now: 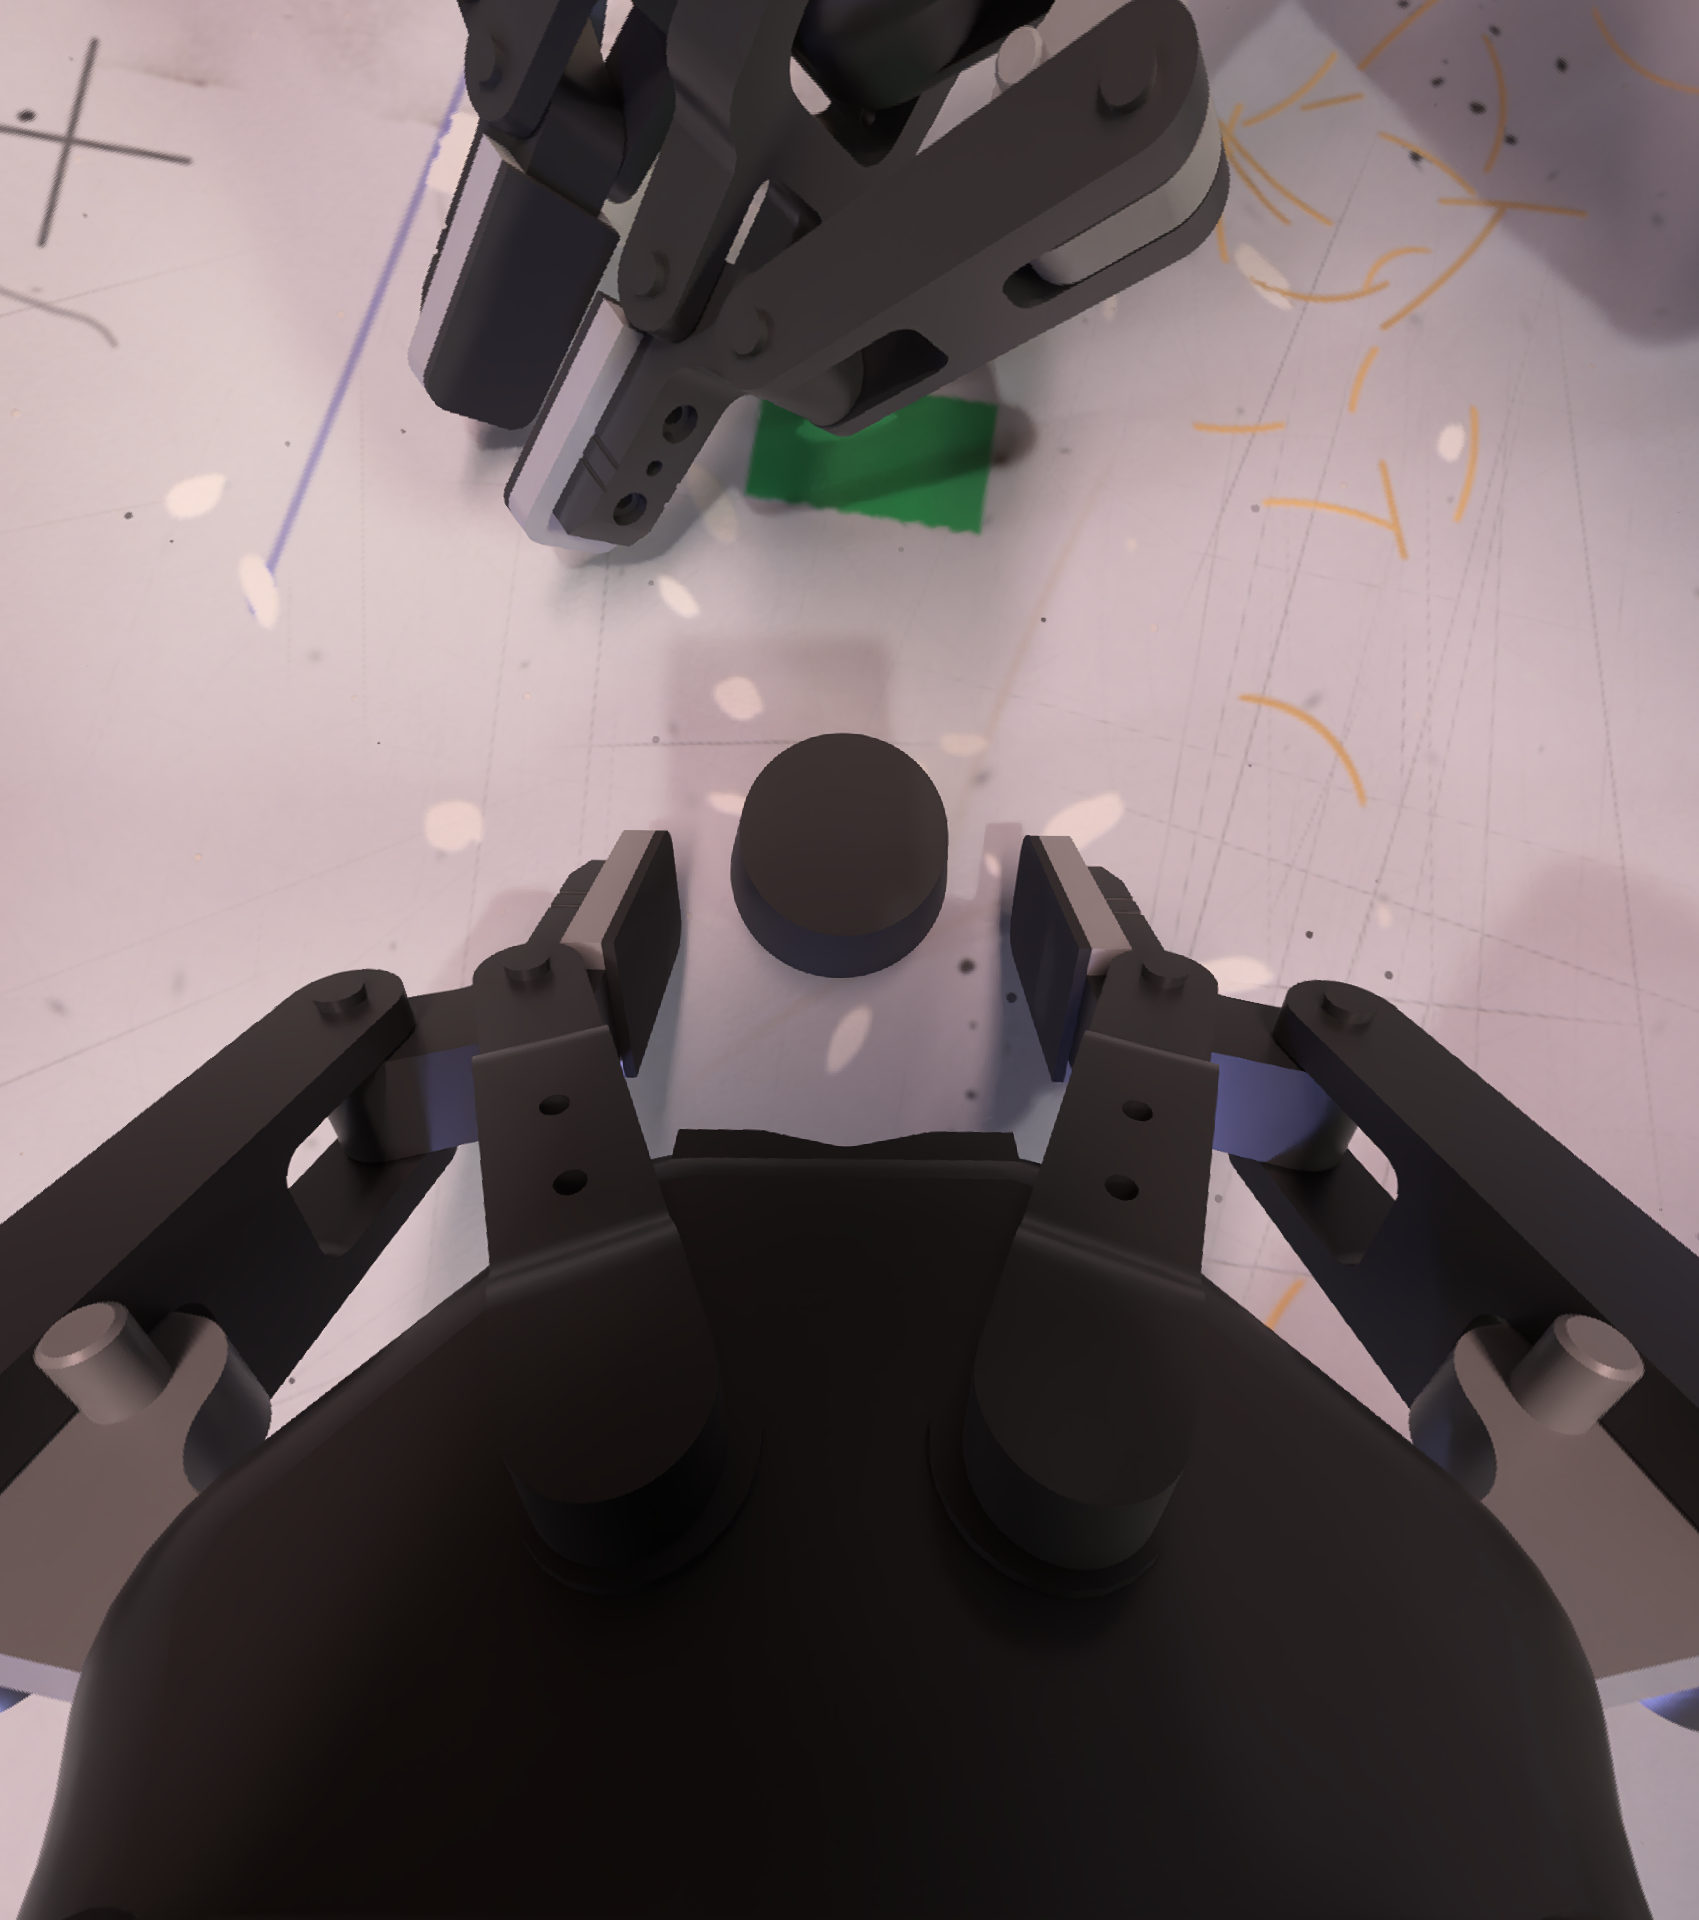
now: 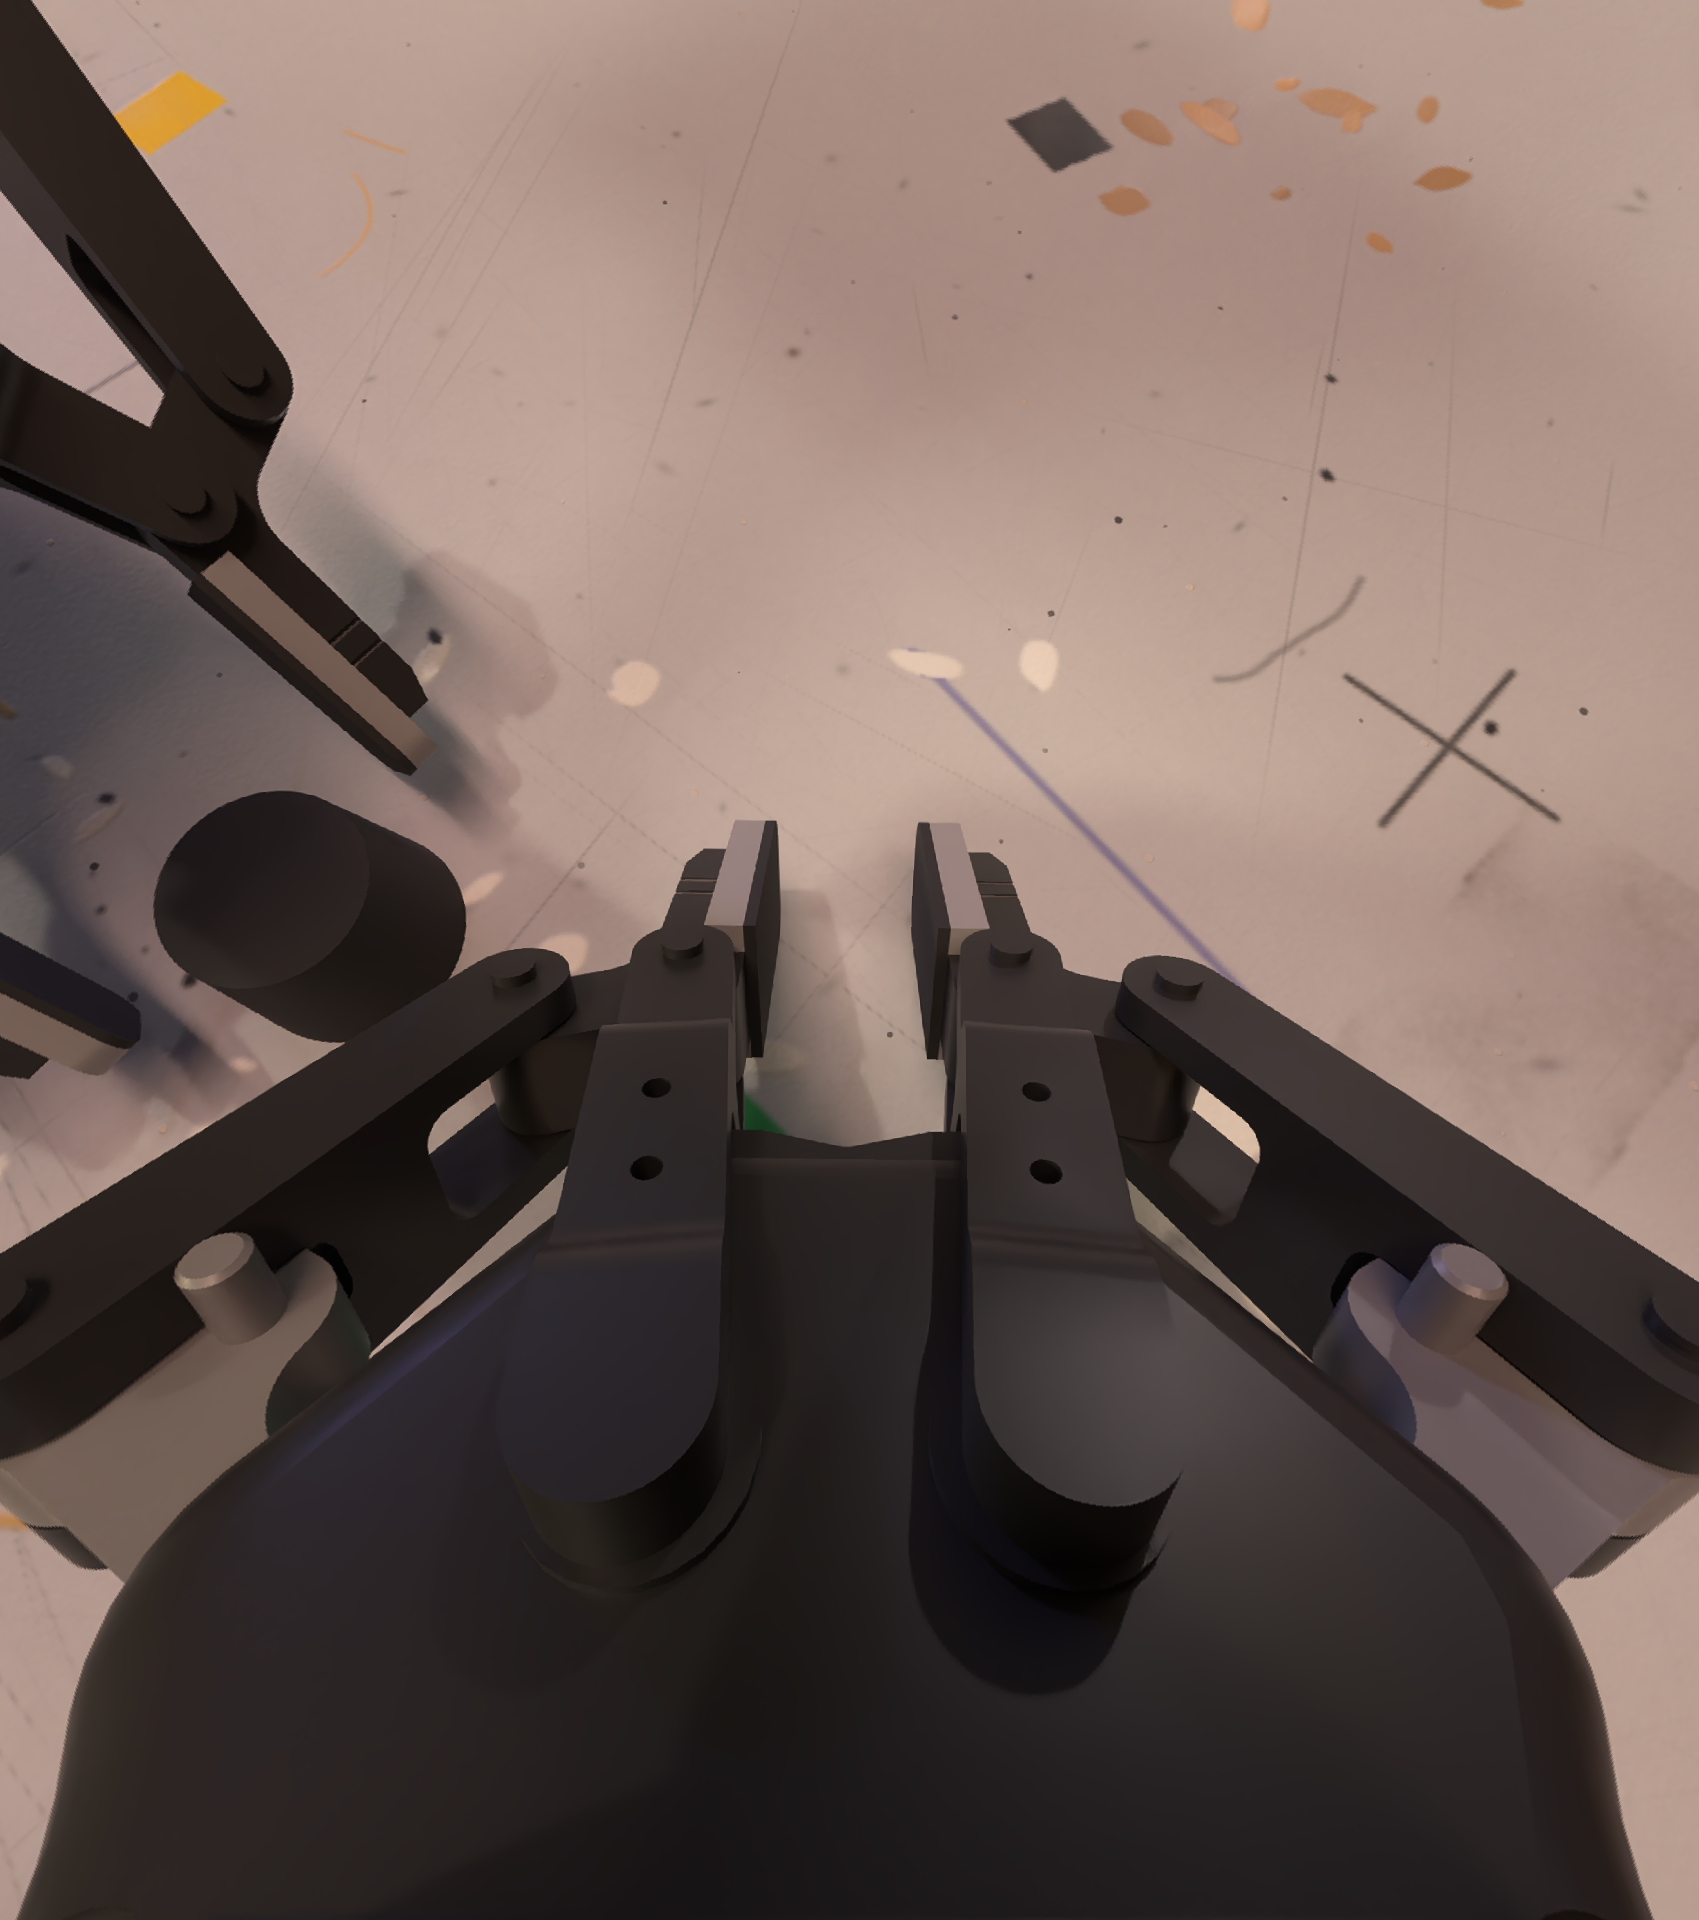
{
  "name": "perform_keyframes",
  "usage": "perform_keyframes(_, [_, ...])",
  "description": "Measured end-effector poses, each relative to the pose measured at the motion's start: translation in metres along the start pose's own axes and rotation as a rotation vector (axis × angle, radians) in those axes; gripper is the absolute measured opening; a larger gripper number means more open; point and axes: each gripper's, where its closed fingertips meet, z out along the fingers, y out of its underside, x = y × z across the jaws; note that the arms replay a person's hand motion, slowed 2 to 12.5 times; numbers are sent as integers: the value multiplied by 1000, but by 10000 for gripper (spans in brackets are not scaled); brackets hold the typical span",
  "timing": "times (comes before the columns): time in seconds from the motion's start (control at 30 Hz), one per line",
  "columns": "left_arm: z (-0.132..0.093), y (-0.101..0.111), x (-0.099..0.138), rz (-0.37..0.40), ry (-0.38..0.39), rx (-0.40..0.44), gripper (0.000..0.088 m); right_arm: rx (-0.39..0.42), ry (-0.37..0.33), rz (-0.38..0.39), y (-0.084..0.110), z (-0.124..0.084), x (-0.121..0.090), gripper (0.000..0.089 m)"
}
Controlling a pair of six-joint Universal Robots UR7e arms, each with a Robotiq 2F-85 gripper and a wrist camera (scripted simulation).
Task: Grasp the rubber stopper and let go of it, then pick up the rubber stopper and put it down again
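Observation:
The rubber stopper [image 1: 840,852], a dark round plug, stands upright on the pale table [image 1: 201,779]. My left gripper [image 1: 840,847] is open, with one pad on each side of the stopper and a gap to both. In the right wrist view the stopper [image 2: 305,914] sits left of my right gripper [image 2: 845,883], between the left gripper's fingers [image 2: 346,665]. The right gripper is partly open and empty, low over the table [image 2: 1032,416]. In the left wrist view it [image 1: 554,447] hangs just beyond the stopper.
A flat green patch [image 1: 871,468] lies under the right gripper. A thin blue line [image 1: 357,343] and a drawn cross [image 1: 66,140] mark the table, with orange squiggles [image 1: 1344,260] at the right. The cross also shows in the right wrist view [image 2: 1447,743].

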Motion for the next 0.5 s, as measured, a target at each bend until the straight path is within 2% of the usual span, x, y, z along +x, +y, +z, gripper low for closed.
perform_keyframes(0.3, [0, 0, -1, -8, -5, 8, 504, 0, 2, -3, 0, 0, 0, 235])
perform_keyframes(0.33, [0, 0, -2, -9, -5, 8, 488, 0, 2, -3, 0, 0, 0, 235])
perform_keyframes(0.43, [0, -1, -1, -10, -5, 10, 370, 0, 2, -2, 0, 0, 0, 235])
perform_keyframes(0.5, [0, -1, -1, -11, -5, 11, 366, 0, 1, -2, 0, 0, 0, 235])
